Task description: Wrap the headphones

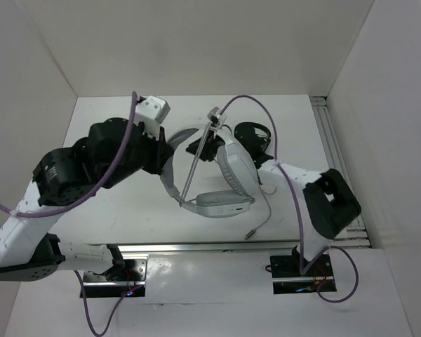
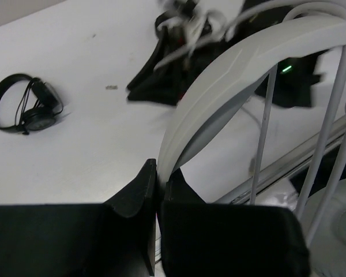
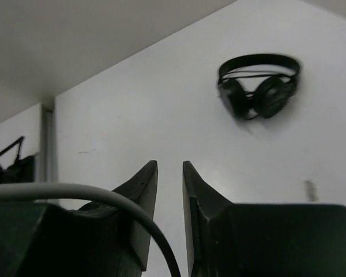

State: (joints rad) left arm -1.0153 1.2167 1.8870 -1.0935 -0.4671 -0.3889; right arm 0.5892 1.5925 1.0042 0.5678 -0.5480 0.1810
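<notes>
Looming closest under the top camera, the left arm [image 1: 77, 175] reaches from the near-left of the desk [image 1: 126, 217] toward the middle. Its forearm is angled down and its jaws are clamped on the left side of the headband [image 2: 236, 63]. The right arm [image 1: 323, 203] folds in from the near-right, its wrist pointing left over the far side of the work. Between them are the headphones [image 1: 235, 168], big and light grey, in the middle of the desk. The band arches up across the left wrist view and one padded earcup [image 1: 221, 203] lies toward the near edge. The thin grey cable [image 1: 195, 165] is the thing that matters. One stretch runs taut and straight, its long axis far-to-near and leaning slightly left, from beside the right jaws down toward that earcup. The loose tail trails off right to the plug [image 1: 250, 235]. The right arm is plainly nearer the cable's far end. Its jaws stand a little apart with nothing showing in the gap, so the cable looks to lie beside them, not inside. A grey cord crosses low in the right wrist view, but I cannot tell whether it is this cable. Beyond the jaws sit small black on-ear headphones [image 3: 259, 86], well clear.
</notes>
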